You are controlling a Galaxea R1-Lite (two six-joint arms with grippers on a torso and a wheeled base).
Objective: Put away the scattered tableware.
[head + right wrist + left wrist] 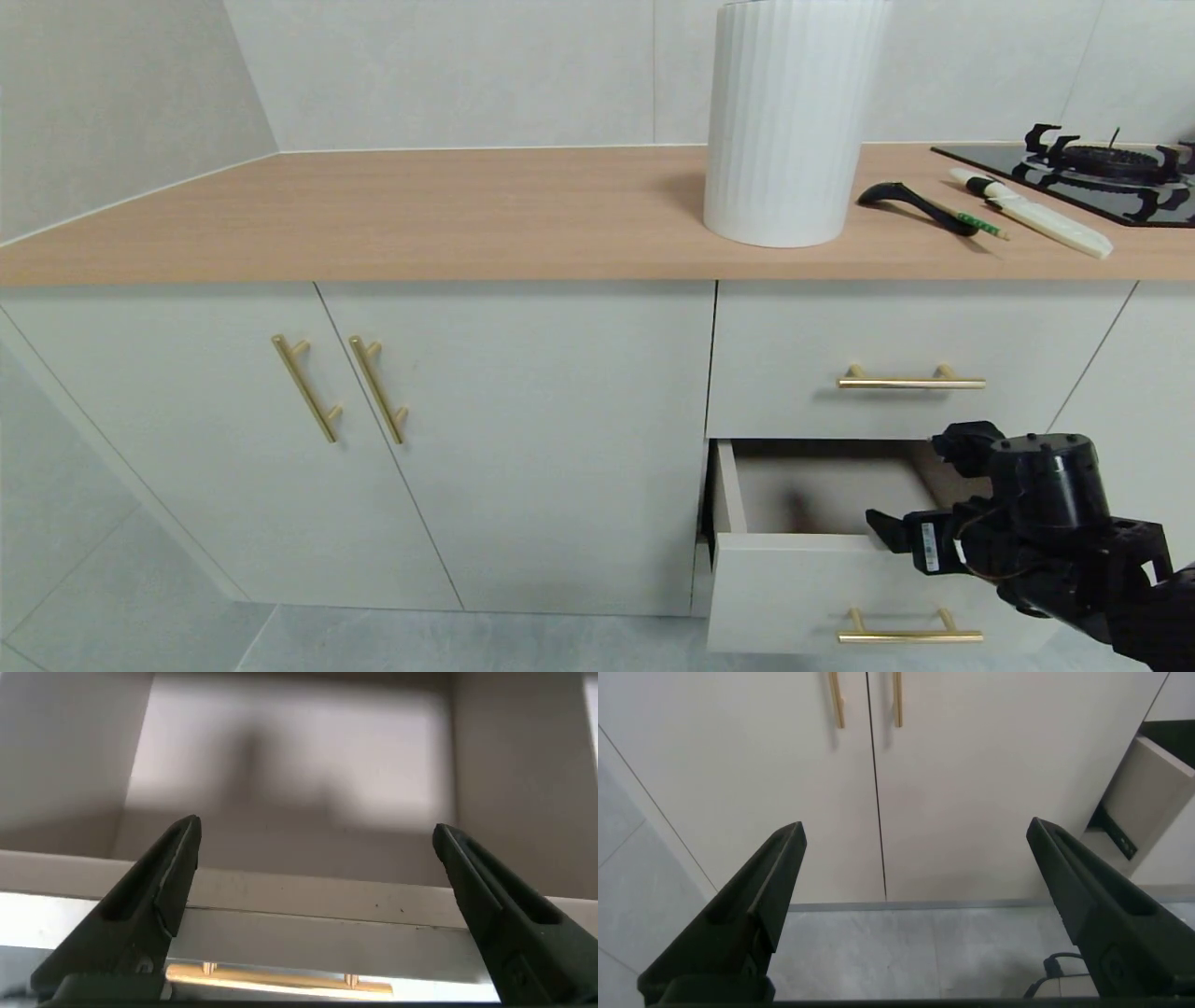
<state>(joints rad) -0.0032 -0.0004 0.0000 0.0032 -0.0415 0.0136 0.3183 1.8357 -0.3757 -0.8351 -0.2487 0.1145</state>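
Note:
Scattered tableware lies on the wooden countertop (pixel 467 210) at the right: a black spoon (pixel 910 203), a thin green-handled utensil (pixel 982 224) and a cream-white knife (pixel 1032 213) with a dark band. Below them the lower drawer (pixel 794 569) is pulled out, and its inside (pixel 299 775) looks empty. My right gripper (pixel 906 481) hangs open just above the drawer's front edge, holding nothing. From its wrist view the right gripper (pixel 313 835) looks down into the drawer, with the gold handle (pixel 280 978) beneath. My left gripper (pixel 915 835) is open, low before the cabinet doors (pixel 878 775).
A tall white ribbed container (pixel 789 121) stands on the counter left of the utensils. A black gas hob (pixel 1092 173) sits at the far right. The upper drawer (pixel 910 359) is closed. Two cabinet doors with gold handles (pixel 341 387) are shut. Grey floor tiles (pixel 906 952) lie below.

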